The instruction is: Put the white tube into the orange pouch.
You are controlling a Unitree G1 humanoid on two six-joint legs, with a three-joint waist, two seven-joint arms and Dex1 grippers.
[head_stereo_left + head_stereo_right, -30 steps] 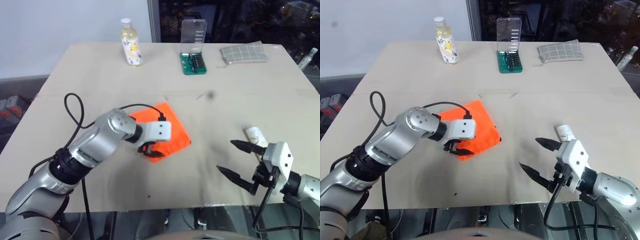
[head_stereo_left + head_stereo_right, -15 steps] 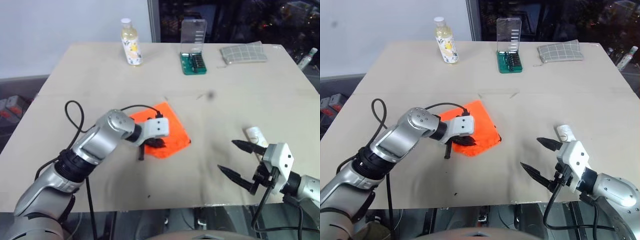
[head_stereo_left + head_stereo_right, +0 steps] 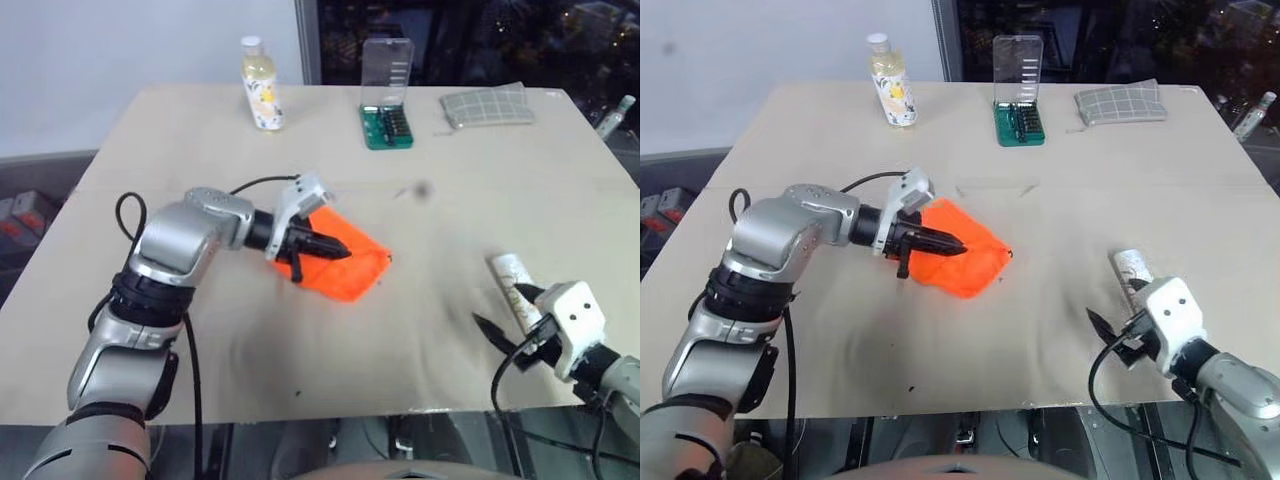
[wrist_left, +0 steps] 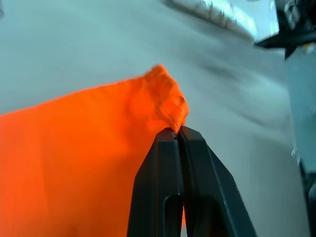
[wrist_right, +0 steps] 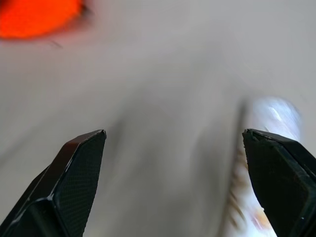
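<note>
1. The left pincer is seen closed tight on the fabric edge of the orange pouch, its two black fingers pressed together with the cloth caught between them.
2. The orange pouch is seen near the middle of the counter, bunched and raised on the pinched side, while its far side rests on the counter surface.
3. The right pincer is held wide apart near the counter's front right edge, and nothing is gripped between its fingers.
4. The white tube is found lying flat on the counter at the right, well apart from the orange pouch; one finger of the right pincer is placed just beside or over its near end, and whether it is touched cannot be told.
5. A clear bottle of yellowish liquid is stood upright at the back left of the counter.
6. A green bit set with its clear lid raised is placed at the back centre.
7. A grey checked pouch is laid at the back right.
</note>
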